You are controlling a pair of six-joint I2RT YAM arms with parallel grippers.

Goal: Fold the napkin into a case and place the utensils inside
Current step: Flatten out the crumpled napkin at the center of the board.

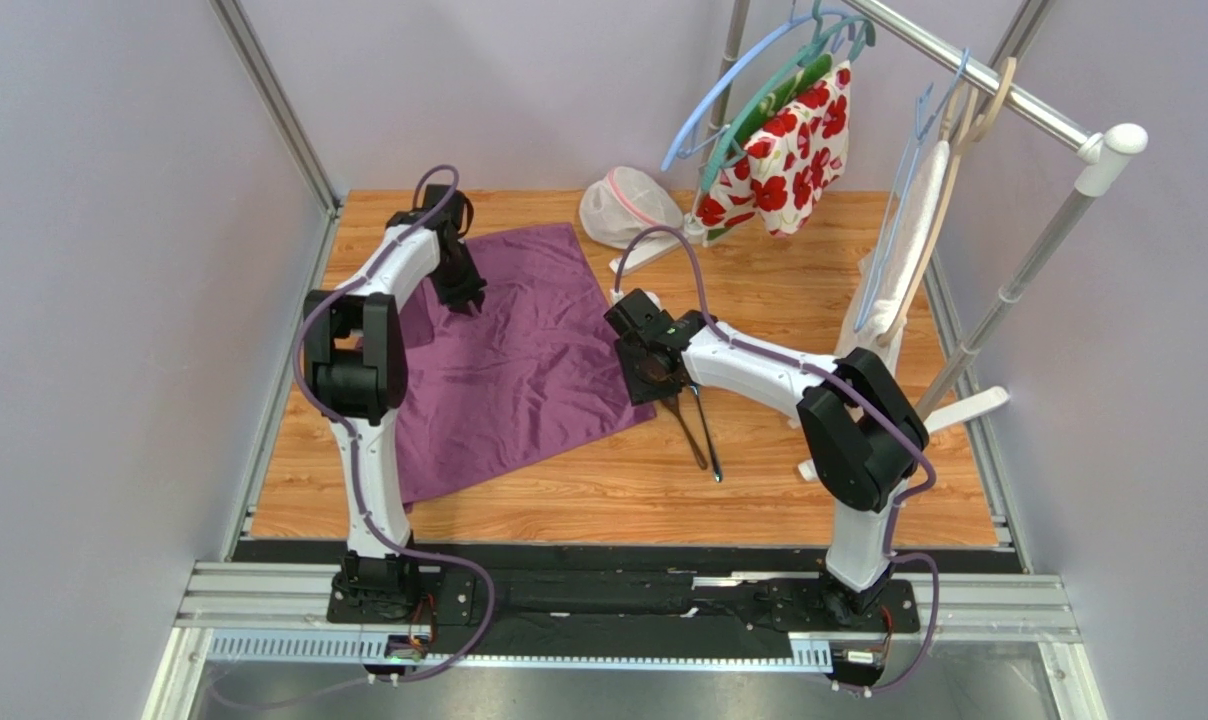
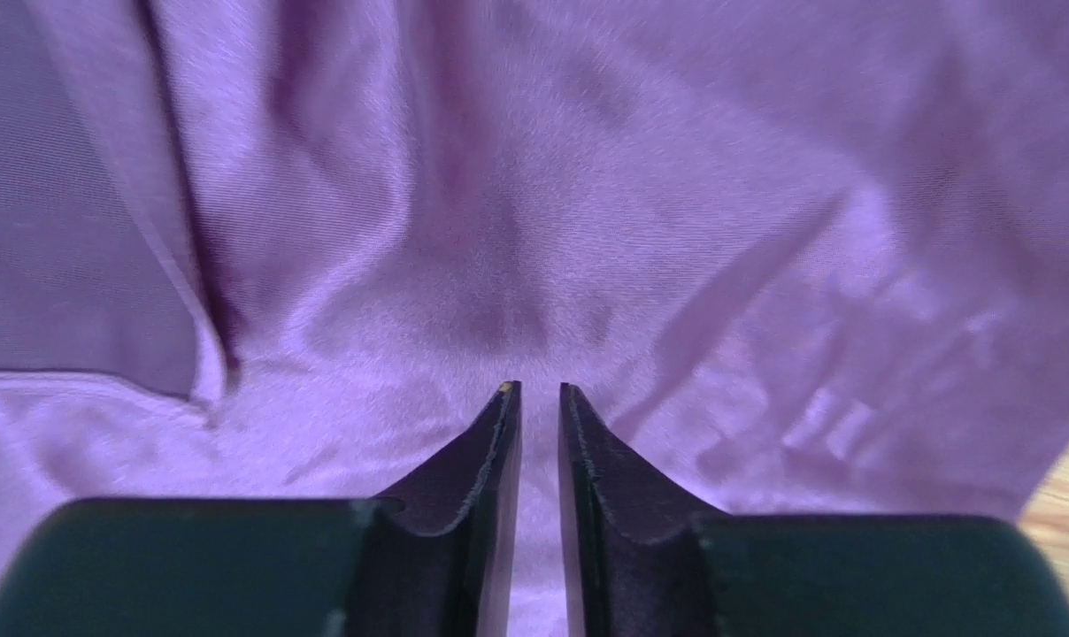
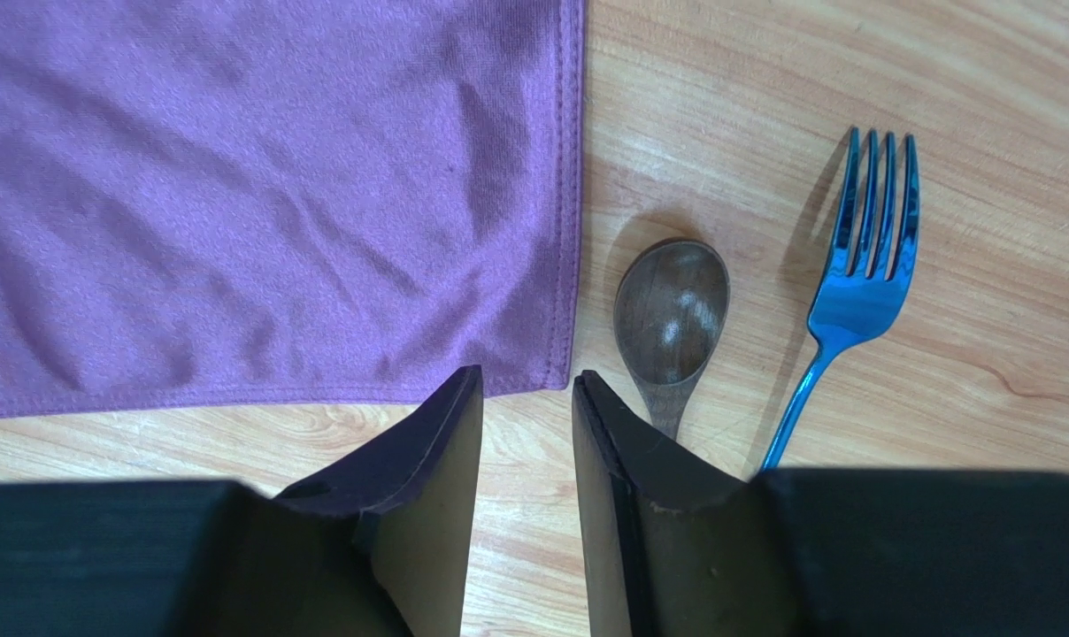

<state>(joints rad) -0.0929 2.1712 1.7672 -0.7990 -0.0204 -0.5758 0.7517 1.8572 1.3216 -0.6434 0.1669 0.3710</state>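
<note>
On the wooden table (image 1: 821, 285) the napkin (image 1: 520, 360) lies spread out left of centre, with a part at its left folded over. No case is formed yet, so the step in hand looks like the first fold, at the grab stage. Left gripper (image 2: 536, 389) sits low over the napkin's far left part, jaws narrowed to a thin slit, cloth creased around the tips. Can't tell if cloth is pinched between them or just lies under them. Right gripper (image 3: 524, 381) is at the napkin's right corner, jaws part-way in with bare wood showing in the gap and the corner right at the tips. Can't tell if it has the hem. Utensils: spoon (image 3: 670, 316) and fork (image 3: 862, 259) lie side by side on the wood just beside the napkin's right edge, not touching it, not held. Next move, as a judgement: get a sure pinch at both points, lift a little, and carry one edge over to the opposite edge, arms in step so the cloth doesn't skew. Risk: the right fingers work close to the spoon and could knock it.
</note>
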